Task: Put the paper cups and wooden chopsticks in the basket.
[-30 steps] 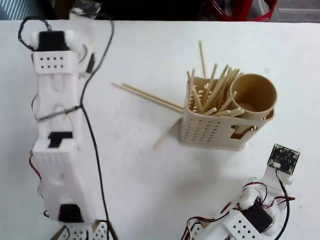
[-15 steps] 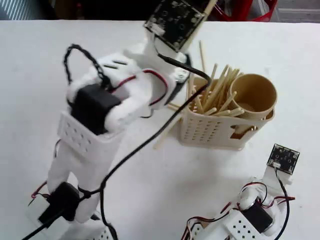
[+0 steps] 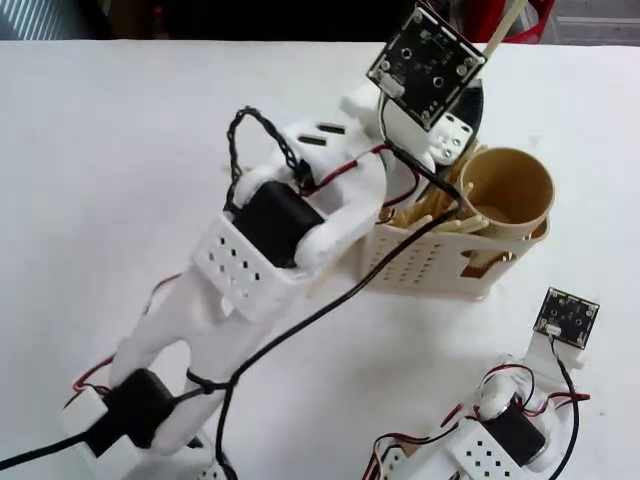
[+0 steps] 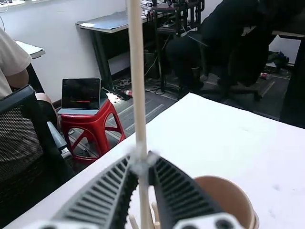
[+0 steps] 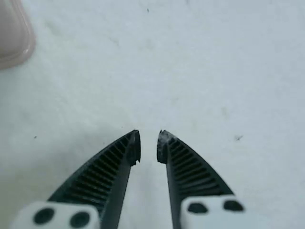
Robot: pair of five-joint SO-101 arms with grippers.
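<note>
A pale perforated basket (image 3: 420,265) stands right of the table's centre. It holds a tan paper cup (image 3: 510,190) and several wooden chopsticks (image 3: 435,208). My left arm stretches across the table, with its gripper (image 3: 462,108) above the basket's back edge. This left gripper (image 4: 141,164) is shut on one chopstick (image 4: 136,71), held upright over the other chopsticks. The top of that chopstick (image 3: 505,25) pokes out past the wrist camera. My right gripper (image 5: 148,143) hangs low over bare table with only a thin gap between its fingers and nothing in it.
The right arm (image 3: 520,430) is folded at the front right corner, near the basket. A black cable (image 3: 330,310) trails from the left arm across the table's middle. Beyond the far edge stands a red stool (image 4: 90,129).
The left arm has risen from lying flat along the left side. It has swung right across the table, carrying a chopstick up over the basket. The right arm has not moved.
</note>
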